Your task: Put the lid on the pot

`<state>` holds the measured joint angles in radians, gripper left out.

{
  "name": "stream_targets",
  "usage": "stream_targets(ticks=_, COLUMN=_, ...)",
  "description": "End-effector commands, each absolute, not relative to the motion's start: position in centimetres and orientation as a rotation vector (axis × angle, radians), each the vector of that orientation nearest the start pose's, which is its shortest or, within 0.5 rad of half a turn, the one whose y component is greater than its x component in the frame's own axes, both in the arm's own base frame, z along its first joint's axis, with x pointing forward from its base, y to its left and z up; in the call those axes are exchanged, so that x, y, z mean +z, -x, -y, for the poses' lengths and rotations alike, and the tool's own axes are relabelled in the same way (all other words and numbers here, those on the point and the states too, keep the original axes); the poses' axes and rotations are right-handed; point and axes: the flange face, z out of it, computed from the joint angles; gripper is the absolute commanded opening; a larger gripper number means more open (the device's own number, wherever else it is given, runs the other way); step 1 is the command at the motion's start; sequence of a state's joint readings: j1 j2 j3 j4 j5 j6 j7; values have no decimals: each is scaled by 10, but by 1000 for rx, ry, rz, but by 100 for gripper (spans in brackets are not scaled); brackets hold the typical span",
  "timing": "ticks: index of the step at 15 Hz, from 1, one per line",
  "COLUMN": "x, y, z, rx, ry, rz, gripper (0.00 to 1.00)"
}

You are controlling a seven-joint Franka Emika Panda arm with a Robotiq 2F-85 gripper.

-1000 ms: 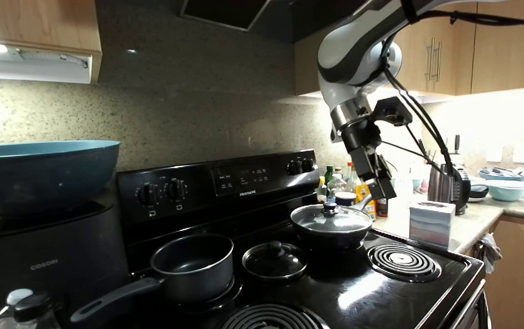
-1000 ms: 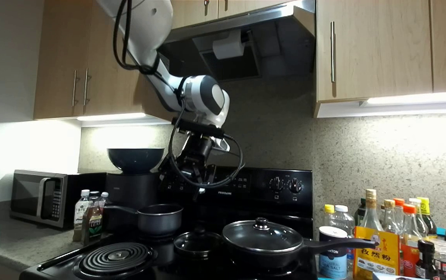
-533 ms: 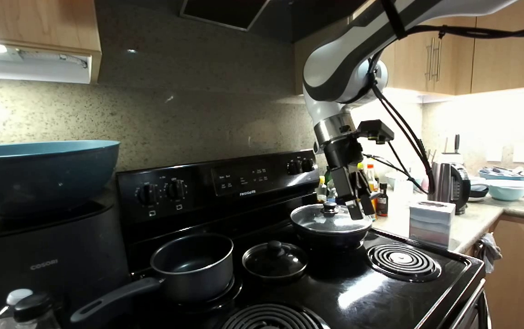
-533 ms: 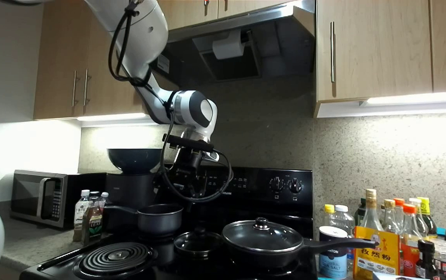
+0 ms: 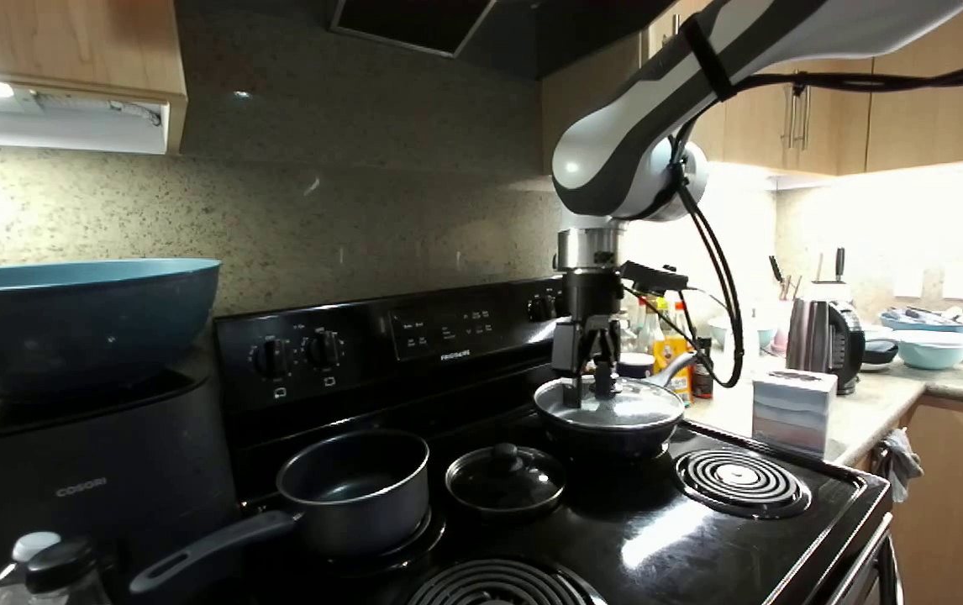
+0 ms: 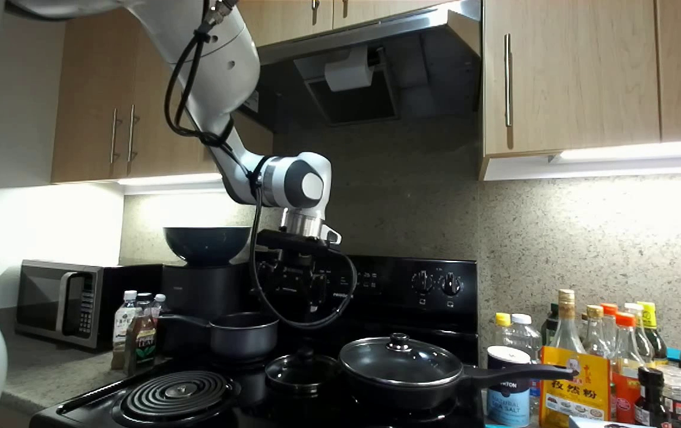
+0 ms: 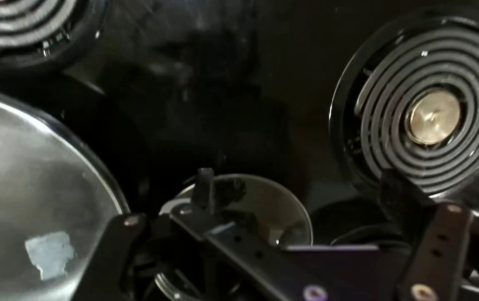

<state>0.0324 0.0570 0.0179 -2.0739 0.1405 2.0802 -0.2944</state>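
The lid, dark glass with a thin metal rim and black knob, lies on the stovetop between the pot and the wider shiny pan; it also shows in an exterior view. The pot, a dark grey saucepan, stands uncovered on a back burner. My gripper points down above the stove, apart from everything, with its fingers spread and empty. In the wrist view my open gripper has one finger in front of the lid, partly hiding it; the knob is hidden and the pot is not clearly visible.
The wider lidded pan is close to the lid, its long handle reaching over the counter beside bottles. Coil burners lie at the stove's front. The control panel rises behind. A big blue bowl stands on a dark appliance.
The arm has lowered and swung toward the lid and pot. The gripper has turned from tilted to pointing nearly straight down. The lid, pot and pan have not moved.
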Motion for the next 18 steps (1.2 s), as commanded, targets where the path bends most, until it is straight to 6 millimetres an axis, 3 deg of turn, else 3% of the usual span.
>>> stream_targets(ticks=1, x=396, y=-557, z=-38, rx=-29, ry=2987, rz=401, gripper=100)
stream_targets(ticks=8, x=391, y=-562, z=-41, rx=-32, ry=2990, rz=390, gripper=100)
stream_targets(ticks=18, x=328, y=-601, z=-99, rx=80, ry=3087, rz=507, gripper=100)
